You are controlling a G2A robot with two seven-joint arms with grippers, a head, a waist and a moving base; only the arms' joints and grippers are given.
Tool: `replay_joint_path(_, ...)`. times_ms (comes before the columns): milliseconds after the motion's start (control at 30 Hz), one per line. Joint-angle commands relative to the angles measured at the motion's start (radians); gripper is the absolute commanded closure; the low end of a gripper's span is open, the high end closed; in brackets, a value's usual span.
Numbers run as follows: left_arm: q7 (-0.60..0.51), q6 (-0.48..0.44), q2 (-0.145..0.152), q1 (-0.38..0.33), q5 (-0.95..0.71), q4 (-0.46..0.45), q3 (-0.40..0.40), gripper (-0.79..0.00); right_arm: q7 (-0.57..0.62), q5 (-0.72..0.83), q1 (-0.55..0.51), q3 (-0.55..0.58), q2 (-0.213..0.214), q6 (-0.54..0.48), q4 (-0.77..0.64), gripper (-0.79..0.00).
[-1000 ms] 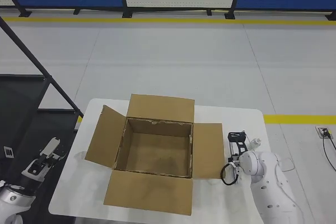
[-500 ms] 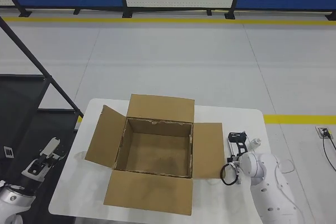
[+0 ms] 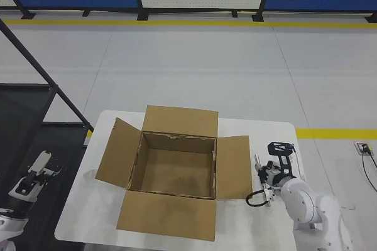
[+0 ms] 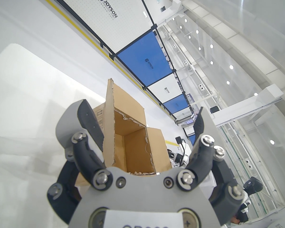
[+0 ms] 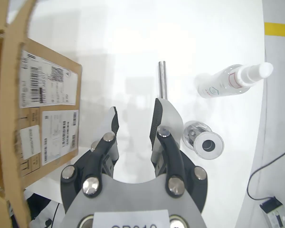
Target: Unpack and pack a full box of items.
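Box (image 3: 179,120): empty. Right gripper (image 5: 135,110): shifted outward to 3 o'clock, near rod (image 5: 162,79) and spray bottle (image 5: 228,81), fingers released. Left gripper (image 4: 142,107): fingers released. Unpacking apparently done; repacking likely next.

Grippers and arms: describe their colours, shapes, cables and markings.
The left gripper and right gripper match: grey plate with silver screws, black links, two pale fingers with black pads, a white label at the base. The right arm has a rounded white shell and a black cable loop at the wrist.
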Motion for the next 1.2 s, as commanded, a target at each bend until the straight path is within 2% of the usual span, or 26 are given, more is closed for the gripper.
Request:
replay_joint_path(0, 0.001, 0.006, 0.002, -0.008, -0.006, 0.018, -0.014, -0.785, -0.042, 0.061, -0.03, 0.018, 0.001, -0.022, -0.043, -0.323)
replay_joint_path(167, -0.003, 0.034, 0.01, -0.031, -0.014, 0.077, -0.047, -0.785, -0.115, 0.194, -0.08, 0.049, 0.006, -0.096, -0.107, -0.385)
replay_joint_path(200, -0.003, 0.036, 0.011, -0.032, -0.012, 0.083, -0.049, -0.785, -0.124, 0.205, -0.083, 0.05, 0.006, -0.099, -0.113, -0.52)
replay_joint_path(233, -0.001, 0.038, 0.012, -0.033, -0.006, 0.092, -0.051, -0.785, -0.132, 0.223, -0.088, 0.047, 0.007, -0.11, -0.118, -0.72)
replay_joint_path(267, 0.004, 0.041, 0.013, -0.032, 0.002, 0.102, -0.051, -0.785, -0.136, 0.251, -0.089, 0.045, 0.008, -0.13, -0.122, -0.785)
replay_joint_path(467, 0.028, 0.037, 0.012, -0.013, 0.019, 0.121, -0.038, -0.785, -0.067, 0.343, -0.045, 0.043, 0.017, -0.153, -0.074, -0.785)
replay_joint_path(767, 0.053, 0.036, 0.01, 0.015, 0.019, 0.084, -0.01, -0.785, 0.016, 0.515, 0.026, 0.047, 0.033, -0.225, 0.015, -0.785)
replay_joint_path(1167, 0.061, 0.031, 0.009, 0.037, 0.01, 0.053, 0.009, -0.785, 0.067, 0.486, 0.131, -0.086, 0.043, -0.174, 0.093, -0.785)
